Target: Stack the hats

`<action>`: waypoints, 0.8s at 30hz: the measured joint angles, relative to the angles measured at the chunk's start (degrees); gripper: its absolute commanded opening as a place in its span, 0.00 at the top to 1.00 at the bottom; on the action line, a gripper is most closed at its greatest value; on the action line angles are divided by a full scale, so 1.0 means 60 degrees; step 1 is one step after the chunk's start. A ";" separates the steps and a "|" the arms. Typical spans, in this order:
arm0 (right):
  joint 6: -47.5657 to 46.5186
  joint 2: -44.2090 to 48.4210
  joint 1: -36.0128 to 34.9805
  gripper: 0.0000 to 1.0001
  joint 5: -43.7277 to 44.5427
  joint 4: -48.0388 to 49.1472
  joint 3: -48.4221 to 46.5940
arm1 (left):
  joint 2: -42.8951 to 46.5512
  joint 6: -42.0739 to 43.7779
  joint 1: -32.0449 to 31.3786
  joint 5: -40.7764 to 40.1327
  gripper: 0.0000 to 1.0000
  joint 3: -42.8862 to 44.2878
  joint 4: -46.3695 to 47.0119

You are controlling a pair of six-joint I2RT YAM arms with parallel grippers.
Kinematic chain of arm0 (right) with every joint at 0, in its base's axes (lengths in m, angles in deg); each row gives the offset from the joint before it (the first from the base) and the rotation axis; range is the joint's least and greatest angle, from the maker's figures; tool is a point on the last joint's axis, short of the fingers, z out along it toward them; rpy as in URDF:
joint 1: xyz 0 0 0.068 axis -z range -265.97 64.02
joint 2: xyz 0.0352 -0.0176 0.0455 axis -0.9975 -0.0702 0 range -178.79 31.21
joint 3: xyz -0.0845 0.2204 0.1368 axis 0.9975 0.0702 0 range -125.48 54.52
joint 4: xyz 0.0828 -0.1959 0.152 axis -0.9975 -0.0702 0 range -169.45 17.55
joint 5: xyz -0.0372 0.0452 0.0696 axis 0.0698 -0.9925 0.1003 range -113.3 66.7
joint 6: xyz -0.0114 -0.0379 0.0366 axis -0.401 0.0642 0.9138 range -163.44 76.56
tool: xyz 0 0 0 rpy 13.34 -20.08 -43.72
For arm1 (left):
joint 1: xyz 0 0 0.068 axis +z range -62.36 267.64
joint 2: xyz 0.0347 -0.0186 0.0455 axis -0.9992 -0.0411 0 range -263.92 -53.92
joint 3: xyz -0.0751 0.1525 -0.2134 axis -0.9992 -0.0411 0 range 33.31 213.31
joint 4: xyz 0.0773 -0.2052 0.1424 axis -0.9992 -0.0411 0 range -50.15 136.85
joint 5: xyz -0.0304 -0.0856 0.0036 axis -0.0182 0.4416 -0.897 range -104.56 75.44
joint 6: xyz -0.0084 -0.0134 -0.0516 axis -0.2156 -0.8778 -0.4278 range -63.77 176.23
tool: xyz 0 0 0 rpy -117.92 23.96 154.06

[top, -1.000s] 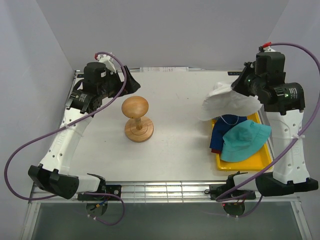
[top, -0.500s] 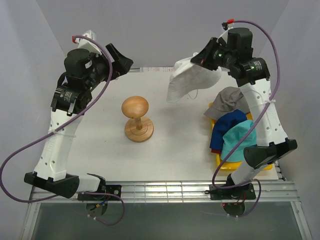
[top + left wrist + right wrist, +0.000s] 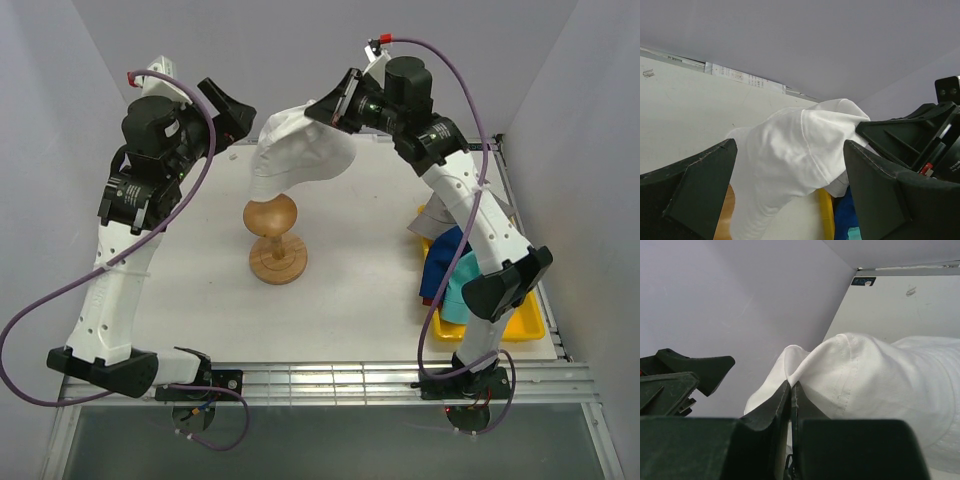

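My right gripper (image 3: 318, 112) is shut on a fold of the white hat (image 3: 295, 150) and holds it in the air, just above and behind the round top of the wooden stand (image 3: 270, 214). The pinch shows in the right wrist view (image 3: 791, 384), with the hat (image 3: 880, 375) hanging to the right. My left gripper (image 3: 240, 112) is open and empty, close to the hat's left side; in its own view (image 3: 790, 144) the hat (image 3: 790, 160) hangs between the fingers, farther off. Navy (image 3: 442, 262), teal (image 3: 455, 297) and grey (image 3: 430, 215) hats lie on the yellow tray (image 3: 527, 325). The dark red hat is hidden.
The stand's round base (image 3: 278, 262) sits left of the table's middle. The right arm's links (image 3: 480, 220) reach over the tray and cover part of the hat pile. Grey walls close in the back and both sides.
My right gripper has carried the white hat from above the tray, leftward and up, to over the wooden stand. My left arm has risen.
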 measured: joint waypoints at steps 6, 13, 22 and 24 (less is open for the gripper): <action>0.0437 -0.0608 -0.0718 0.92 -0.0011 0.0619 0.0076 | 0.0200 0.0011 0.0000 -0.0477 0.02 0.0000 0.0004; 0.0576 -0.0892 -0.1625 0.92 -0.0040 0.0882 0.0346 | 0.0463 0.0149 0.0000 -0.0903 0.02 0.0000 0.0011; 0.0557 -0.0801 -0.1942 0.92 -0.0025 0.1053 0.0918 | 0.0488 0.0178 0.0000 -0.0987 0.02 -0.0051 0.0120; 0.0557 -0.0747 -0.1974 0.92 -0.0018 0.1053 0.1246 | 0.0495 0.0178 0.0000 -0.0987 0.02 -0.0087 0.0135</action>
